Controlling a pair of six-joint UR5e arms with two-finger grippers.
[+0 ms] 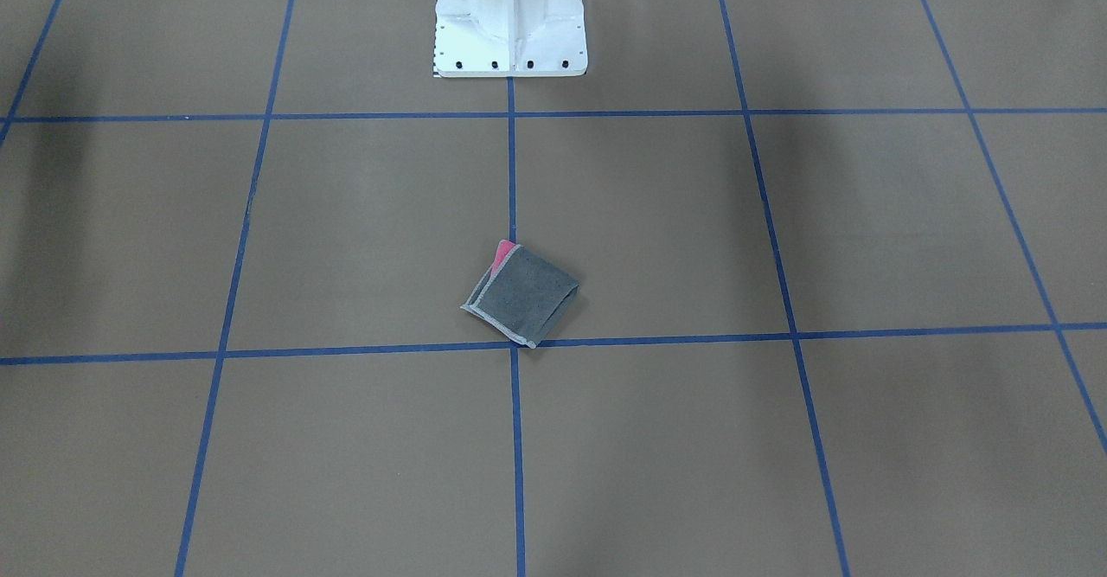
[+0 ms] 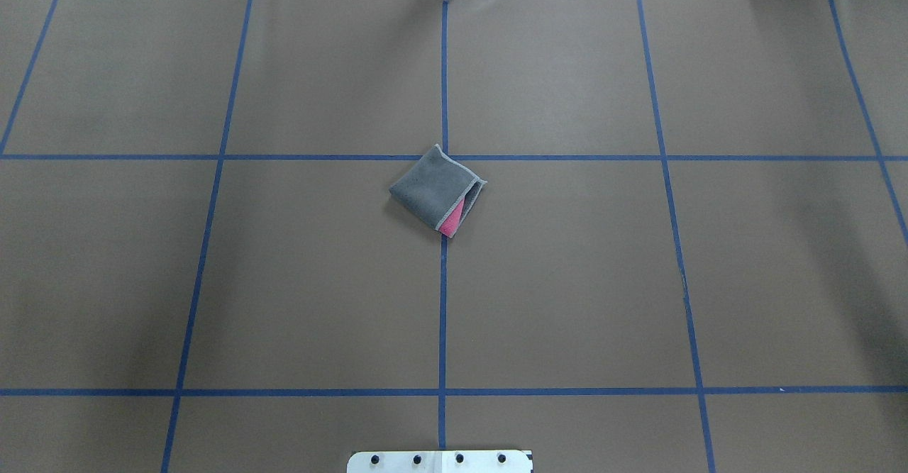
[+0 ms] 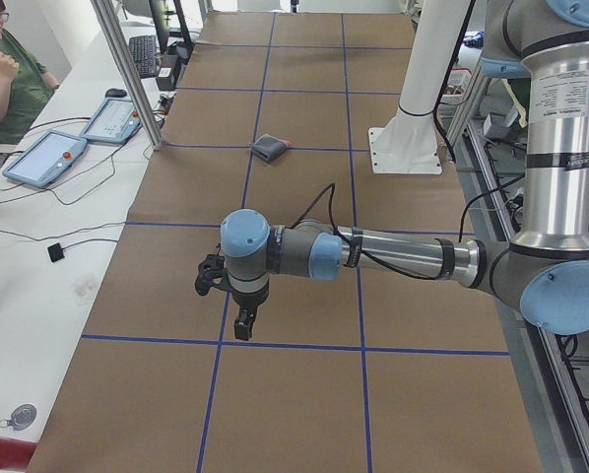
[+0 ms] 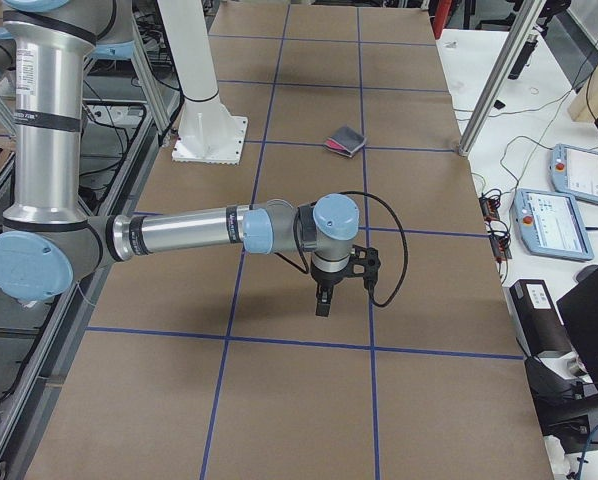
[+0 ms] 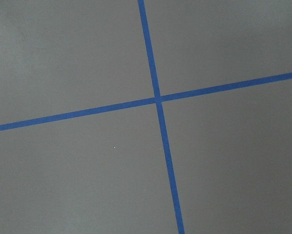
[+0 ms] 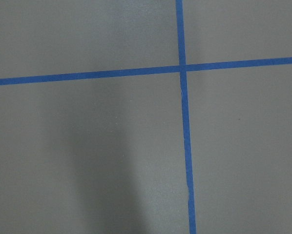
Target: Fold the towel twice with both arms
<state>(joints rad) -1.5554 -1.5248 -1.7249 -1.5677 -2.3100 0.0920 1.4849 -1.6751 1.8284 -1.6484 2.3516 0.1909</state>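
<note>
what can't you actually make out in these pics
- Left tool: seen only in the exterior left view, small and dark; open or shut unclear.
- Right tool: seen only in the exterior right view; same doubt.
- Towel: the grey top face hides the inner layers, so the fold count is unclear.
- Wrist views: only tape lines on the table; no tool, no towel.

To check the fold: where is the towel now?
In the overhead view the towel lies folded near the middle of the table, across the centre tape line, just on the robot's side of a cross line.
</note>
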